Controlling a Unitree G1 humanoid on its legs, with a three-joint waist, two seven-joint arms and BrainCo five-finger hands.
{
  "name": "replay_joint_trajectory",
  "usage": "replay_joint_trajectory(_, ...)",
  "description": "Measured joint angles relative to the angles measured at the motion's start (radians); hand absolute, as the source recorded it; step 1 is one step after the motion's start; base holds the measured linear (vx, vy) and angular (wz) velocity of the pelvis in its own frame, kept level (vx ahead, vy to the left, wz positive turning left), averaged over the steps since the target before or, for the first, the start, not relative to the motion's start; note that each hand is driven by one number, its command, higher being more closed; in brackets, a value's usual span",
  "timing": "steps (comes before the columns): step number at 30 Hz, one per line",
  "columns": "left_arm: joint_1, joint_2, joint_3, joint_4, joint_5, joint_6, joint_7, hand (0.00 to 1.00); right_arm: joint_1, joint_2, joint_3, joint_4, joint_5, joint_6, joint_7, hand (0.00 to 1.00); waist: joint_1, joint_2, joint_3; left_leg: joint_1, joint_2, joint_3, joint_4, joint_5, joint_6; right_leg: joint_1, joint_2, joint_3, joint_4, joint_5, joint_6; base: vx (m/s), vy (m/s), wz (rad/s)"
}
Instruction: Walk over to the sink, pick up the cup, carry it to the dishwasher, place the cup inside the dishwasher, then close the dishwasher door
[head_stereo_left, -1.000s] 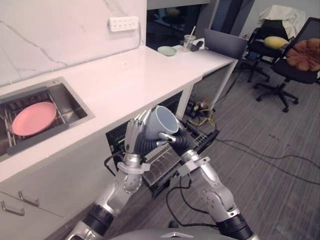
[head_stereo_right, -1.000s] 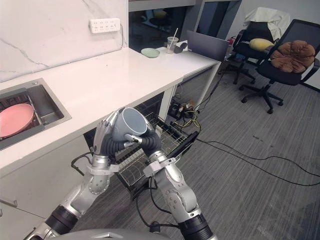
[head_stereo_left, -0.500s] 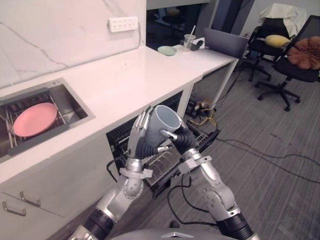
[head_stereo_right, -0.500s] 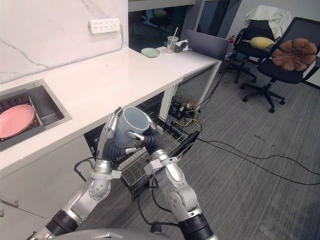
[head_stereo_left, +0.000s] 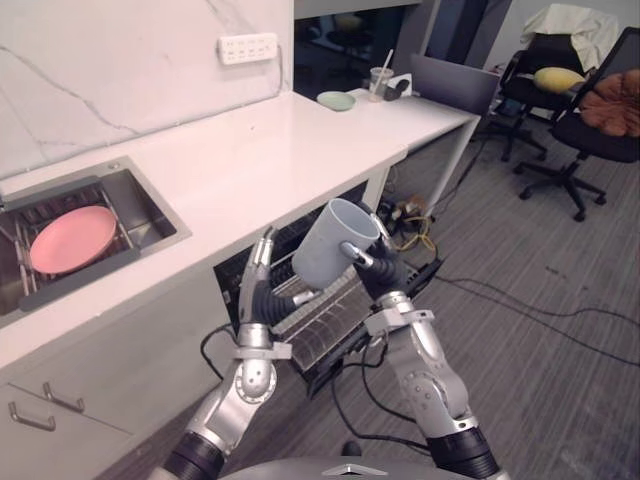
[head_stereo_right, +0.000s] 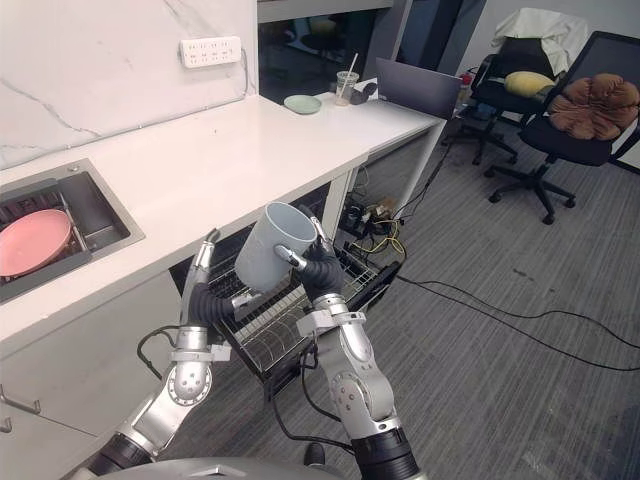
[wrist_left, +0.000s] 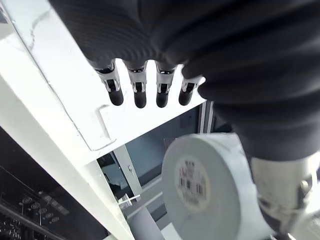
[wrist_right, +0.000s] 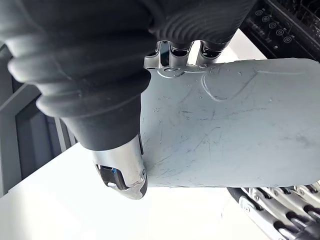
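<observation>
Cup (head_stereo_left: 335, 243) in the air, clenched in the right robot hand (head_stereo_left: 375, 272): fingers and thumb wrapped round its wall, mouth up and tilted to the far right. It hangs over the pulled-out rack (head_stereo_right: 262, 335) of the dishwasher (head_stereo_left: 232, 270) under the bench (head_stereo_left: 250, 160), clear of the wires. Left robot hand (head_stereo_left: 262, 290) sits just left of the cup's base, fingers straight and released; can't tell if its thumb touches the cup. Sink (head_stereo_left: 150, 215) at left, well apart, pink plate (head_stereo_left: 70, 238) in it.

My read: pickup and carry look done, and we're at the start of the place step. Next move needs the right wrist to level or invert the cup, lower it into a free slot in the rack, then release. Left should back off first so it doesn't foul the descent. Closing up comes last, once both hands are clear of the rack.
</observation>
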Motion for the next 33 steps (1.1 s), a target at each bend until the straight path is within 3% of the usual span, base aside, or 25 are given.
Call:
replay_joint_trajectory(5,0.000,-0.014,0.017,-0.001,-0.020,-0.002,0.000,0.00,0.025,0.004,0.005,0.031,0.023,0.003,0.034,1.00,0.003,0.002,0.001,0.000,0.000,-0.003,-0.002,0.001,-0.001,0.001,0.000,-0.004,0.000,-0.001,0.000,0.00,0.000,0.00)
replay_joint_trajectory(13,-0.002,-0.029,0.047,-0.041,-0.060,0.003,0.002,0.00,0.029,0.004,0.002,0.067,0.023,-0.008,0.029,1.00,0.005,0.001,0.001,0.000,0.000,-0.005,-0.002,0.001,0.000,0.002,-0.001,-0.006,0.001,-0.001,0.000,0.00,0.000,0.00)
replay_joint_trajectory(19,0.003,-0.038,0.134,-0.039,-0.149,0.001,-0.011,0.00,0.051,0.011,-0.052,0.073,0.022,-0.008,0.012,1.00,0.009,-0.001,0.003,0.001,0.000,-0.008,-0.002,0.002,0.000,0.005,-0.001,-0.010,0.000,-0.001,0.000,0.00,0.000,0.00)
replay_joint_trajectory(22,0.041,-0.042,0.166,-0.014,-0.251,-0.012,-0.091,0.00,0.069,0.024,-0.101,0.074,0.022,-0.009,0.012,1.00,0.012,-0.003,0.005,0.001,0.000,-0.012,-0.002,0.002,0.000,0.007,-0.002,-0.014,-0.001,-0.002,0.001,0.00,0.000,0.03)
replay_joint_trajectory(28,0.130,-0.043,0.190,0.107,-0.344,-0.026,-0.195,0.00,0.076,0.025,-0.153,0.150,0.021,-0.024,0.011,1.00,0.015,-0.014,0.022,0.000,0.000,-0.030,-0.015,0.010,-0.001,0.016,-0.004,-0.035,-0.001,-0.011,0.001,-0.02,-0.005,0.11)
replay_joint_trajectory(33,0.178,-0.020,0.181,0.201,-0.474,-0.033,-0.347,0.00,0.062,0.007,-0.205,0.209,0.013,-0.050,0.010,1.00,0.030,-0.008,0.061,-0.029,-0.002,-0.058,-0.023,0.021,0.001,0.013,-0.018,-0.068,-0.001,-0.015,0.001,-0.03,0.004,0.20)
